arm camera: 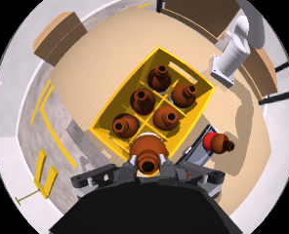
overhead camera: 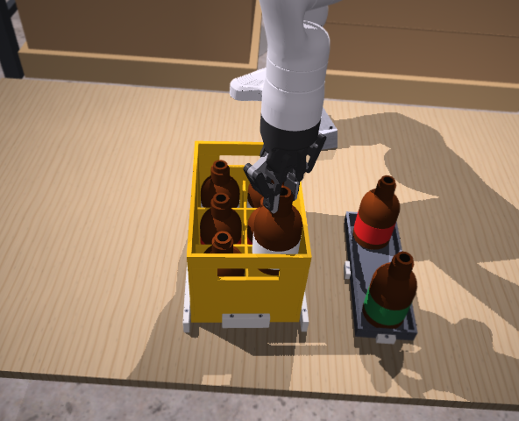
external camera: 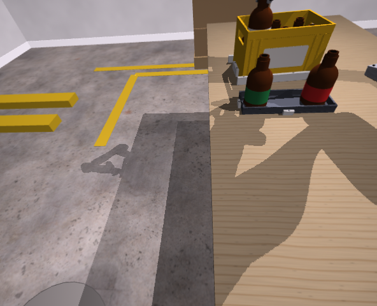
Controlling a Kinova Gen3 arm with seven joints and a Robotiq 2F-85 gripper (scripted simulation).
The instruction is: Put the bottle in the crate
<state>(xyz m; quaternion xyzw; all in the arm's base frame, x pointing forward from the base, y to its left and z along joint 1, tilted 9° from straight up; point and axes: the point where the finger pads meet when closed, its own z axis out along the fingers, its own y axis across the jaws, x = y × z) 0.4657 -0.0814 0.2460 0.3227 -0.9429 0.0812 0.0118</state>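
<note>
My gripper is shut on the neck of a brown bottle with a white label. The bottle stands upright, partly down in the front right slot of the yellow crate; its shoulder and the top of its label still show above the rim. It also shows in the exterior view and in the wrist view. The other crate slots hold brown bottles. The dark tray to the right holds a red-labelled bottle and a green-labelled bottle, both upright.
The crate sits in a white corner fixture. The arm's base stands behind the crate. Cardboard boxes line the back edge of the table. The table's left edge drops to the floor.
</note>
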